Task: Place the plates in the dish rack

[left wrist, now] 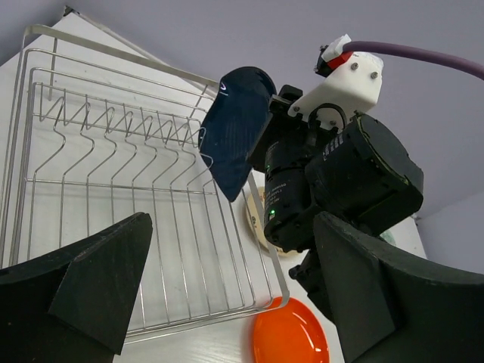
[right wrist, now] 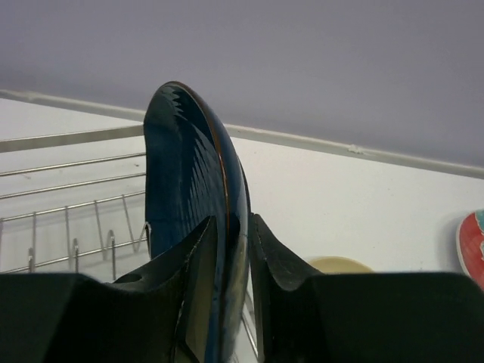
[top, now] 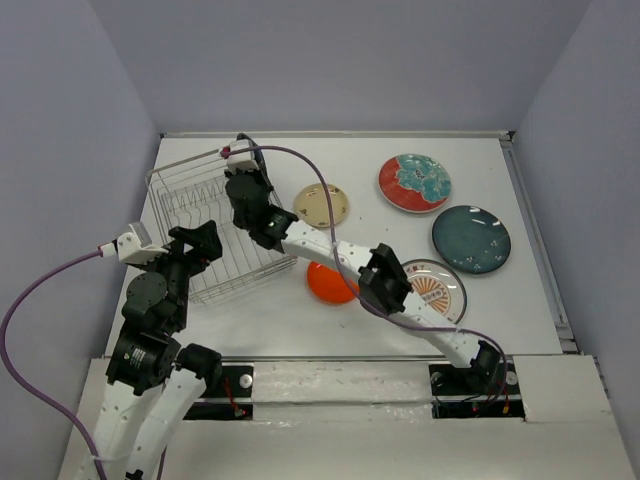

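Now we are squeezing the blue plate (right wrist: 185,189) upright in our right fingers (right wrist: 283,280), just over the dish rack (left wrist: 113,53).

The dish rack (left wrist: 121,55) is shiny metal wire; the dark blue plate (left wrist: 236,128) and orange plate (left wrist: 291,340) look glossy, smooth.

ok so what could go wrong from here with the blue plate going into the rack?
1. The right gripper pinches the dark blue plate near one edge only. Most of it stands free, so a tine knock could pivot or slip it.
2. It seems to hang by the right rim of the dish rack, not over a slot. It might catch the wire or drop onto the cream plate beside.
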